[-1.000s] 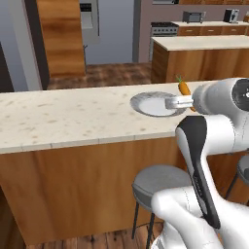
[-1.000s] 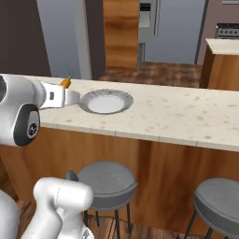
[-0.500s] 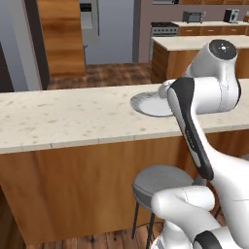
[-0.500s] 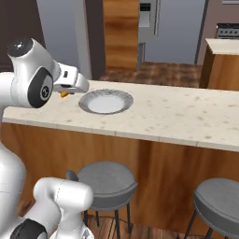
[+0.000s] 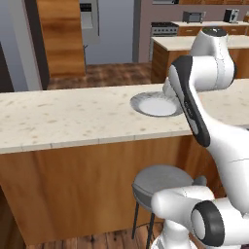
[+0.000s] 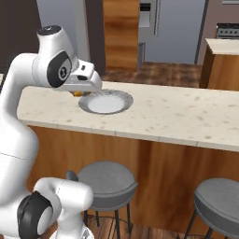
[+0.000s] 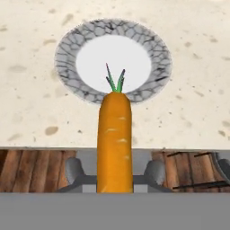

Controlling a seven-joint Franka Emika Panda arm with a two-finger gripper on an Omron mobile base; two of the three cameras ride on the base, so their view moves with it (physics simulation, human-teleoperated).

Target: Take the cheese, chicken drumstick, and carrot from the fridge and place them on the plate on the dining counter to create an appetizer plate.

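1. The hand is clamped on the carrot; in the hand view a dark finger stands on each side of the orange root, pressed against it
2. The carrot points away from the hand, its short green stalks at the far end, which overlaps the near rim of the plate in the hand view
3. The plate sits on the speckled beige tabletop of the dining counter, with a white centre and a grey crackle-patterned rim; its centre is bare
4. In the right base view the hand hangs at the plate's left edge, with a bit of orange carrot showing beneath it
5. In the left base view the arm's white links stand over the right side of the plate, hiding the hand itself
6. Grey round stools stand below the counter's wood-panelled front
7. Beyond the counter lie a wooden floor and a shorter wooden island
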